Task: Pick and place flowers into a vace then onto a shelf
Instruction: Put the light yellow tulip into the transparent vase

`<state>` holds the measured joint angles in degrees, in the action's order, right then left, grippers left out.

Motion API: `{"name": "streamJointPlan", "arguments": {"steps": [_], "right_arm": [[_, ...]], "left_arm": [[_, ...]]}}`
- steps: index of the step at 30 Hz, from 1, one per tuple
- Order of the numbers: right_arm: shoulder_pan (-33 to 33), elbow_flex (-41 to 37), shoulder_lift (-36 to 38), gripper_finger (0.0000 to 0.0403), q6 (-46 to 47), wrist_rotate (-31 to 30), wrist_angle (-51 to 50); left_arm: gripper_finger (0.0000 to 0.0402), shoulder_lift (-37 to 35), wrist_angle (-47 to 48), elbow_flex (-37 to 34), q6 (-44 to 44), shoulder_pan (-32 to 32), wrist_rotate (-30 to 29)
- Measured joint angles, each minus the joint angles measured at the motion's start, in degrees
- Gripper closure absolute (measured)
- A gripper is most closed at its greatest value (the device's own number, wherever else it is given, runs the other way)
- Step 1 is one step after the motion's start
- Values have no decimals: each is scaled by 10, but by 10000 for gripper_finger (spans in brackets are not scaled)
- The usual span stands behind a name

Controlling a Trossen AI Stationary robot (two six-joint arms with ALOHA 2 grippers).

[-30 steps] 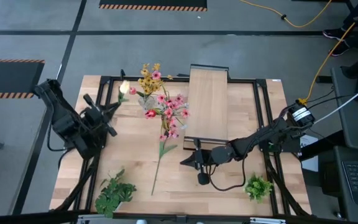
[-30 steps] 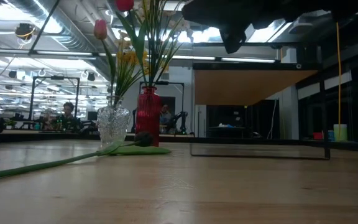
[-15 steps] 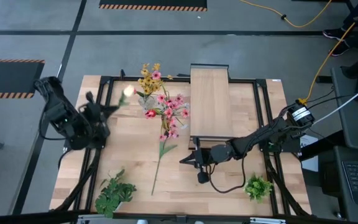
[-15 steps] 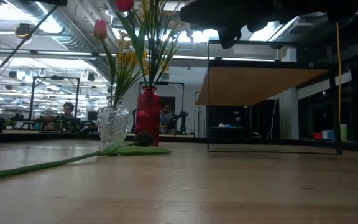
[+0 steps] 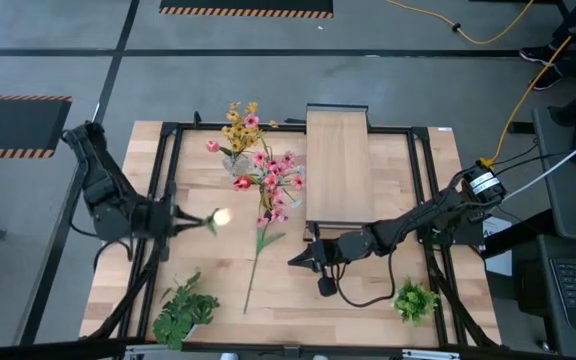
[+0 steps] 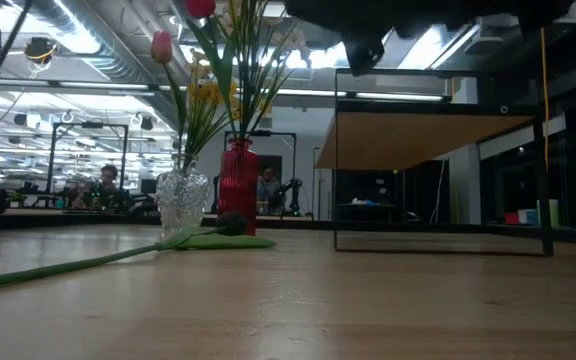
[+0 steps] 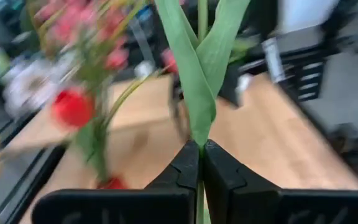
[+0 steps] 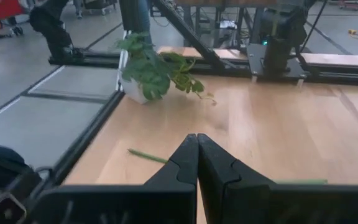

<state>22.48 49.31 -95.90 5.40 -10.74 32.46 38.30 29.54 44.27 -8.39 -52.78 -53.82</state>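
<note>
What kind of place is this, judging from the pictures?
Probably a robotics lab or workshop hall. The wooden table stands in a dark metal frame on a grey floor with striped hazard tape, and the low view shows ceiling lights and a person at a workbench.

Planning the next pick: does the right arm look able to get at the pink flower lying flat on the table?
Probably yes. The right gripper hovers shut and empty just beside the lying flower's stem, with bare tabletop between them; it must open first.

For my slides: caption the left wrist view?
Left gripper shut on a green flower stem, blurred flowers beyond.
</note>
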Motion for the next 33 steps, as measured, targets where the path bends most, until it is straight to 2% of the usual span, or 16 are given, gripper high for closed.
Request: {"name": "streamJointPlan", "arguments": {"steps": [5, 11, 15, 21, 28, 33], "right_arm": [[14, 38, 0, 398, 4, -1, -47], [30, 71, 0, 398, -27, -5, -55], [33, 86, 0, 398, -62, -17, -56], [10, 110, 14, 398, -75, -17, -121], [-28, 111, 64, 398, -74, -18, -192], [-50, 111, 78, 398, -89, -18, -219]], "left_arm": [[398, 0, -118, -18, 116, 23, 42], [398, -29, -177, -18, 194, 73, 42], [398, -64, -223, -18, 257, 109, 66], [398, -88, -236, -18, 300, 175, 98], [398, -97, -257, -20, 340, 255, 137], [398, -145, -390, -104, 396, 318, 181]]}}
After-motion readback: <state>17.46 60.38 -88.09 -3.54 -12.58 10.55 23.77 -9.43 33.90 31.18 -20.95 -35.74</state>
